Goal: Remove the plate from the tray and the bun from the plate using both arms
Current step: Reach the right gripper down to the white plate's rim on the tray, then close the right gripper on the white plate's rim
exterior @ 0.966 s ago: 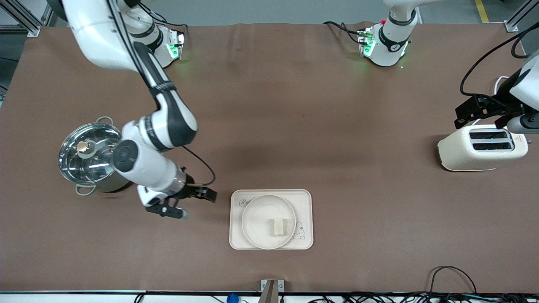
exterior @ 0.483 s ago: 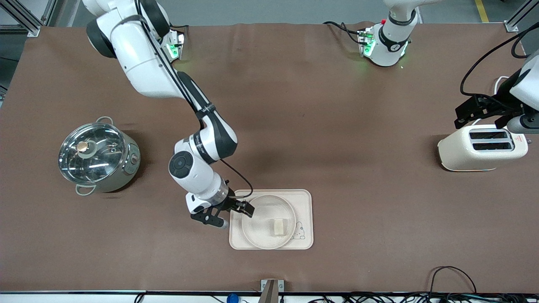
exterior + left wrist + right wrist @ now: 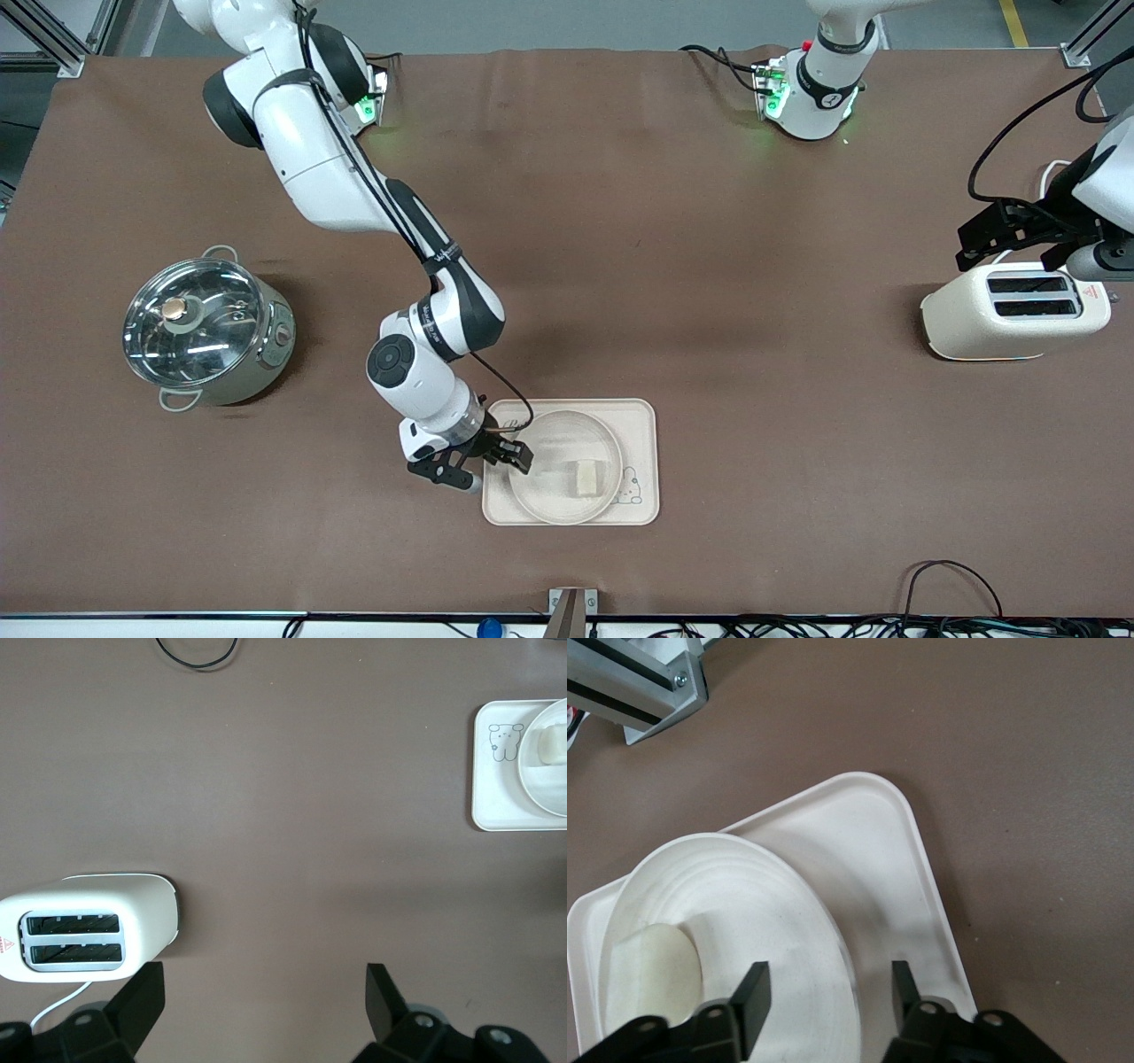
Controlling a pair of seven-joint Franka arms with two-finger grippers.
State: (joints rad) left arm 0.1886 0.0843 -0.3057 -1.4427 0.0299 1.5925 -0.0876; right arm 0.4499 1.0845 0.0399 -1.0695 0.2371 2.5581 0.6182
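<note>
The tray (image 3: 642, 509) lies on the counter (image 3: 620, 266) at the edge nearest the front camera, and everything else is placed from it: the plate (image 3: 549, 501) sits on the tray, and the bun (image 3: 586, 477) rests on the plate toward the tray's left-arm end. The right end effector (image 3: 498, 462) is at the tray's right-arm end, its fingers (image 3: 755, 997) partly apart and straddling the plate's rim, one inside the plate and one outside over the tray; they do not look clamped yet. The step in hand seems to be the grip on the plate, so the next move likely calls for pinching the rim firmly and lifting level, so the bun does not slide. Farther from the tray, toward the left arm's end, the left end effector (image 3: 266, 992) waits wide open and empty over the counter by the toaster (image 3: 1014, 310); a lidded pot (image 3: 205, 330) stands toward the right arm's end
</note>
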